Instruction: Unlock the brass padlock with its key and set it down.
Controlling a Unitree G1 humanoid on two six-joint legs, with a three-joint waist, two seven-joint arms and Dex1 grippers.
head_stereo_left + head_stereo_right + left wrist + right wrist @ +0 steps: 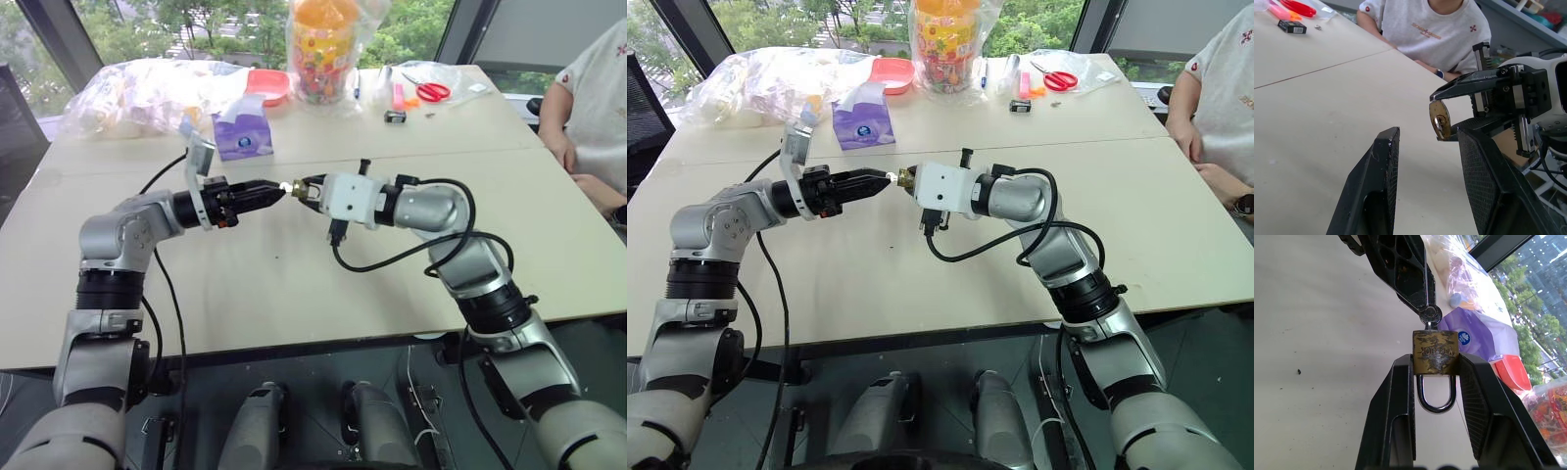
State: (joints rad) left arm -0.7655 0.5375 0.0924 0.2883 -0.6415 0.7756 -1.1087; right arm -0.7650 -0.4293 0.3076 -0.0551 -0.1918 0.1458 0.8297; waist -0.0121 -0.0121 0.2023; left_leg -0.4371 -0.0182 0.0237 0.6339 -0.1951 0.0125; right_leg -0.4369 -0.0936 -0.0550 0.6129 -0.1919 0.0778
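Note:
My right gripper is shut on the brass padlock, gripping its body by the sides in mid-air above the table. The silvery shackle is closed and points back toward the right wrist. The key sticks out of the lock's far face. My left gripper faces the right one, its tips just short of the key. In the left wrist view its fingers stand apart with nothing between them, and the padlock lies just beyond them.
A person sits at the table's far right corner. Along the far edge lie plastic bags, a purple tissue pack, an orange jar, red scissors and a small black-and-white object. A black cable loops under the right wrist.

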